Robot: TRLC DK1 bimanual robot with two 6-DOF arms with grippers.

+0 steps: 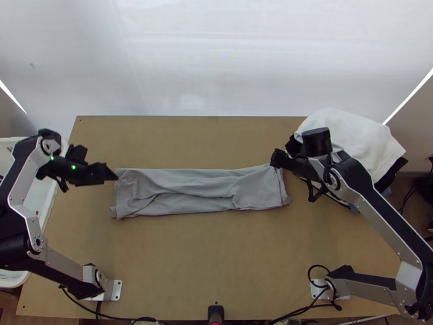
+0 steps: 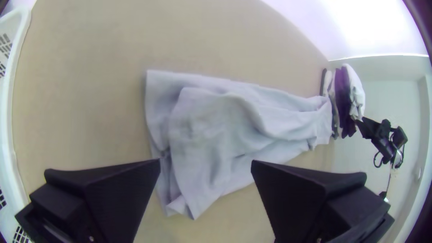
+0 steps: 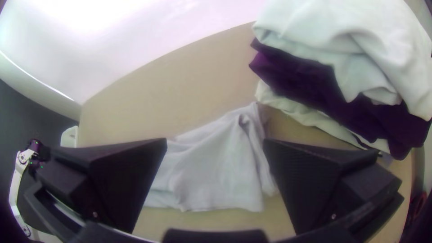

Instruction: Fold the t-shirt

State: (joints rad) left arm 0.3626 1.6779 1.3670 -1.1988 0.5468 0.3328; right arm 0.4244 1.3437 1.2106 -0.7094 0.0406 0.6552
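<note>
The grey t-shirt [image 1: 200, 190] lies on the table as a long, narrow folded strip with wrinkles along it. By its left end in the top view is my left gripper [image 1: 111, 176]; at the strip's upper right corner is my right gripper [image 1: 277, 160]. Seen from the left wrist, the left gripper [image 2: 205, 164] is open, with the rumpled t-shirt [image 2: 216, 135] beyond its fingers. In the right wrist view, the right gripper [image 3: 215, 144] stands open too, and the shirt's other end [image 3: 216, 166] lies between and beyond its fingers. Neither gripper holds cloth.
A pile of white and dark clothes [image 1: 346, 135] rests at the table's back right, close to my right gripper. A white basket [image 1: 46, 203] stands at the left edge. Bare tabletop [image 1: 216, 260] lies on the near side of the shirt.
</note>
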